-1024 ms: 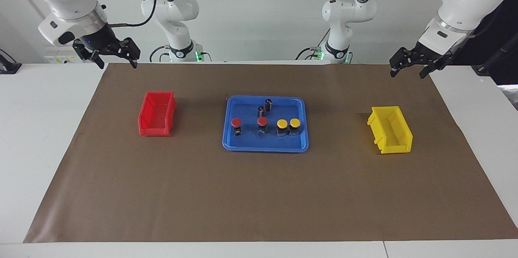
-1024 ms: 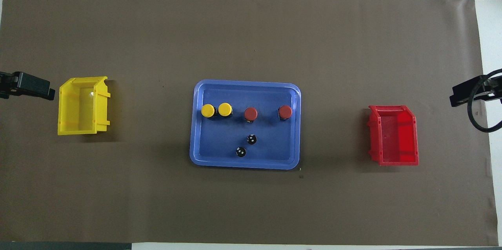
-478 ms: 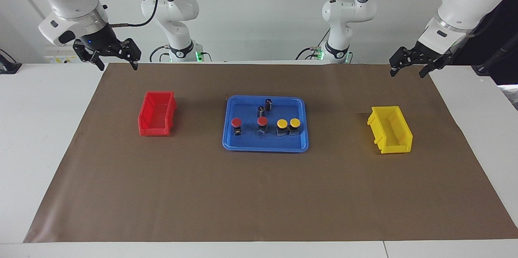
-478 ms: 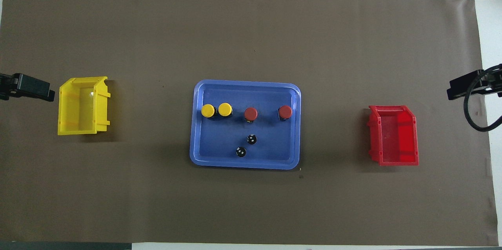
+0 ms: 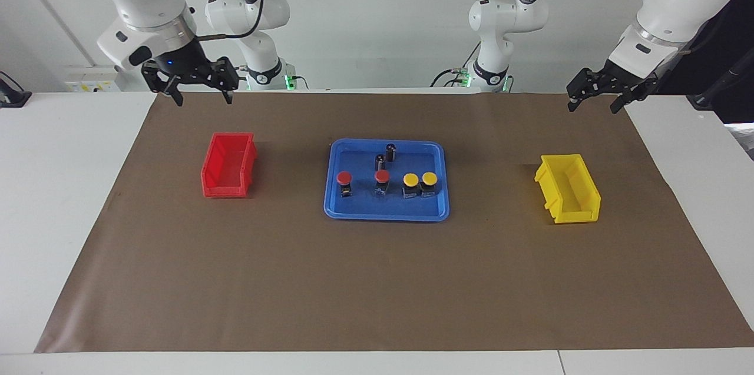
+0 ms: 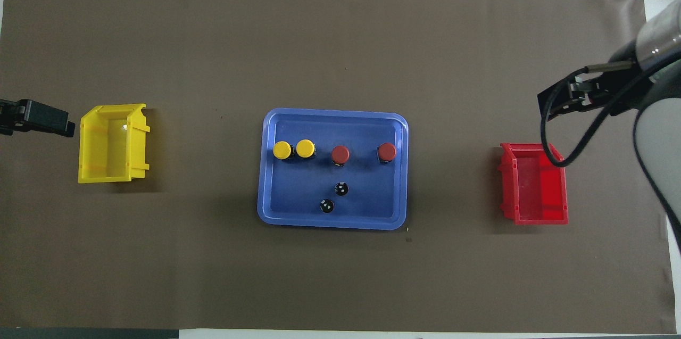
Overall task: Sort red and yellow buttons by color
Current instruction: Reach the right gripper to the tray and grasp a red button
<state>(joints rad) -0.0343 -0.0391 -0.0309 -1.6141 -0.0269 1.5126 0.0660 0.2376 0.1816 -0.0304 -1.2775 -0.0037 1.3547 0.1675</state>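
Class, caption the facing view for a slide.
Four buttons wait in a blue tray between red bin and yellow bin.

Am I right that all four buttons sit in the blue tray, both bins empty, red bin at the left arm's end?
One slip: the red bin is at the right arm's end, the yellow bin at the left arm's, as the facing view shows. The four buttons do sit in the blue tray, and both bins are empty.

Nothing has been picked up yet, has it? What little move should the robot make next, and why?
Probably the right gripper, open and empty above the mat near the red bin, should swing over the blue tray toward the nearest red button. All four buttons sit unsorted there, and the left gripper waits.
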